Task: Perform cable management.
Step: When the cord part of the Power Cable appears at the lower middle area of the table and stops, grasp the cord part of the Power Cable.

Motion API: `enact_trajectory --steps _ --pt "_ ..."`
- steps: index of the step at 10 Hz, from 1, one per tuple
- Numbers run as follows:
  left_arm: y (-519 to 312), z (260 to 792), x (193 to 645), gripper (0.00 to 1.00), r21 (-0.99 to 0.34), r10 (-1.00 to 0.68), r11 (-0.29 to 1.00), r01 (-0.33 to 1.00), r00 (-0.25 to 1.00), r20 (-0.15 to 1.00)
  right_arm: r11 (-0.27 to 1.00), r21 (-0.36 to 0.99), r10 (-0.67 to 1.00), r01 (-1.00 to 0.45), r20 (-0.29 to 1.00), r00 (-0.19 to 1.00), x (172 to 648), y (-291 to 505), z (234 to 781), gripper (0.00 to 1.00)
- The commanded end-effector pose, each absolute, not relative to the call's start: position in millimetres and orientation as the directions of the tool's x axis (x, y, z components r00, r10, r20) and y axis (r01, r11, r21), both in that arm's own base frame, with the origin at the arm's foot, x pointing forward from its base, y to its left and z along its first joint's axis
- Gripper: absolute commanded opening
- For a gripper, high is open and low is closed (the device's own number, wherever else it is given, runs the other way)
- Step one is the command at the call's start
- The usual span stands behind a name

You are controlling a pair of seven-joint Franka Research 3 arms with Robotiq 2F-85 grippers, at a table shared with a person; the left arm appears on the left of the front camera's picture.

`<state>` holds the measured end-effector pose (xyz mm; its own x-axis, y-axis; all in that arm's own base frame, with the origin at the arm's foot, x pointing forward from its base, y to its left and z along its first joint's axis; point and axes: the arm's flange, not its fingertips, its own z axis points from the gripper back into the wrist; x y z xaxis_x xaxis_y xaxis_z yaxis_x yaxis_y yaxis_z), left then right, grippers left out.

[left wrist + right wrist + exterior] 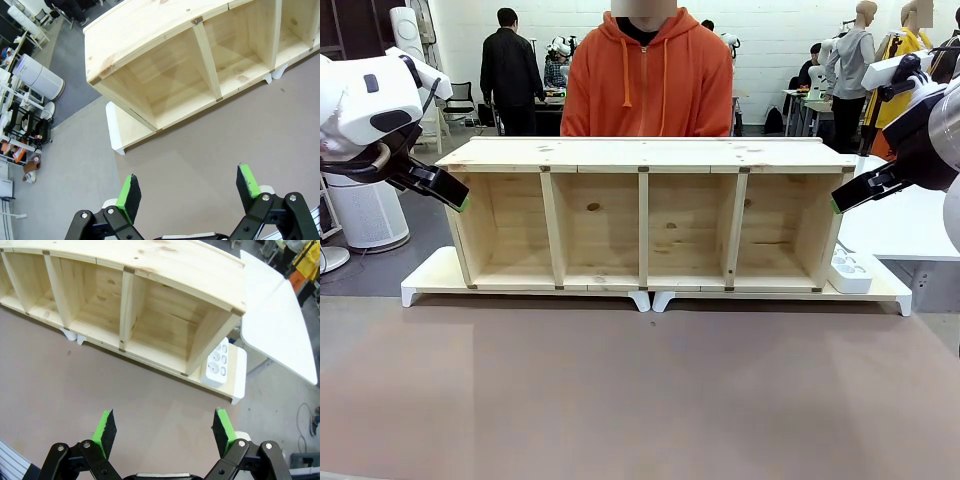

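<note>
I can't tell from these views where the cable lies, so I start with the wooden shelf (643, 155). It sits across the far half of the brown desk (640, 400) with its four open compartments facing my side. It rests on two low white risers (425, 278) whose ends meet under its middle. A white multi-socket power strip (850, 270) lies flat on the right riser, just beside the shelf's right end, sockets up. The left gripper (461, 201) hangs off the shelf's left end at about mid-height. In its wrist view the left gripper (188, 187) has its green-padded fingers (131, 192) spread wide with nothing between them, looking down on bare desk short of the leftmost compartment. The right gripper (837, 204) hangs off the shelf's right end, above the power strip. Its wrist view shows the right gripper (164, 425) with its fingers (222, 425) also wide apart and empty, over the desk in front of the rightmost compartment and the power strip (218, 363). A person in an orange hoodie (645, 80) stands behind the shelf at its middle.
</note>
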<state>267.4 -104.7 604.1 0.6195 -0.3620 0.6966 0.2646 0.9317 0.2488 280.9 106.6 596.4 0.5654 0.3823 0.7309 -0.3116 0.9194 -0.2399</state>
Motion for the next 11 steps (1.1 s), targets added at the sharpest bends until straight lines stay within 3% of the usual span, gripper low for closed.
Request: enact_trajectory --steps 1,11 --pt "-105.6 604.7 269.7 1.00 0.256 -0.370 0.928 0.270 0.608 0.703 0.918 -0.245 0.387 -0.313 0.731 0.562 282.9 106.5 595.7 1.00" --pt "-105.6 604.7 269.7 1.00 0.256 -0.370 0.928 0.270 0.608 0.703 0.918 -0.245 0.387 -0.313 0.731 0.562 282.9 106.5 595.7 1.00"
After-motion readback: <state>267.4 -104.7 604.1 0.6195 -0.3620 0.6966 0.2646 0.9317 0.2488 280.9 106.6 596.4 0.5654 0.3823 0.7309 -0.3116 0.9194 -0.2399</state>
